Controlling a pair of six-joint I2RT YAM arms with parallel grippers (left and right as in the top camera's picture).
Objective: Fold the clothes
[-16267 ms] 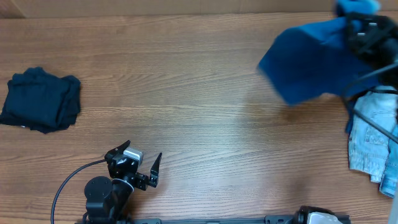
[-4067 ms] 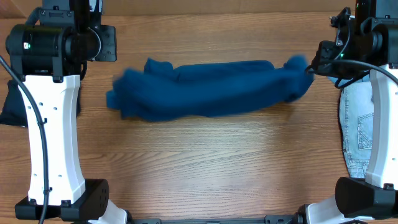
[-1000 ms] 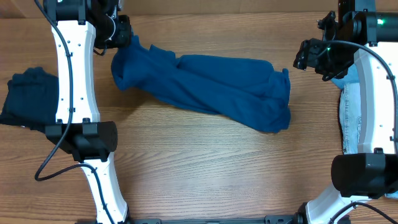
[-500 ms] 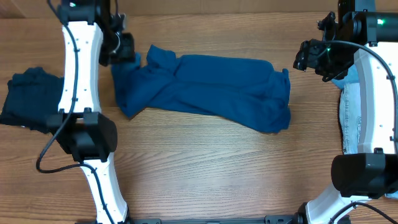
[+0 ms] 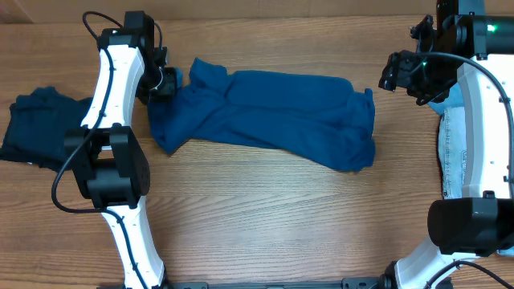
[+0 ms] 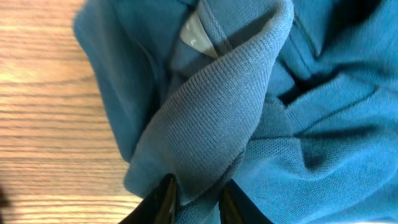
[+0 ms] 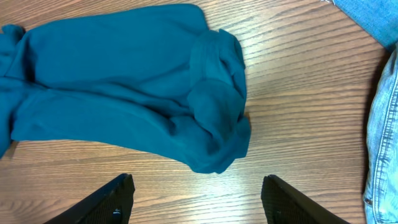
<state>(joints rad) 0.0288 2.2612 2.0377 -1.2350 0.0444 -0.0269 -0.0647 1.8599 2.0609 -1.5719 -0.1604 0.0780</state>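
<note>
A crumpled blue shirt [image 5: 273,116] lies across the middle of the wooden table, bunched at both ends. My left gripper [image 5: 165,80] is at its upper left corner. In the left wrist view the two dark fingers [image 6: 165,198] pinch a raised fold of the blue shirt [image 6: 249,93] between them, with my left gripper [image 6: 196,202] closing on it. A white label [image 6: 196,34] shows inside the collar. My right gripper [image 5: 401,76] hovers beyond the shirt's right end. In the right wrist view my right gripper [image 7: 199,199] is open and holds nothing, with the shirt [image 7: 124,74] ahead of it.
A folded dark navy garment [image 5: 44,128] lies at the left edge. Light denim jeans [image 5: 474,160] lie at the right edge, also seen as jeans [image 7: 382,137] in the right wrist view. Bare wood [image 5: 281,217] fills the front half of the table.
My left gripper moved from the front of the table to the shirt's corner and is closing on a fold. The shirt came down and spread. The right arm came down and let go of the shirt.
</note>
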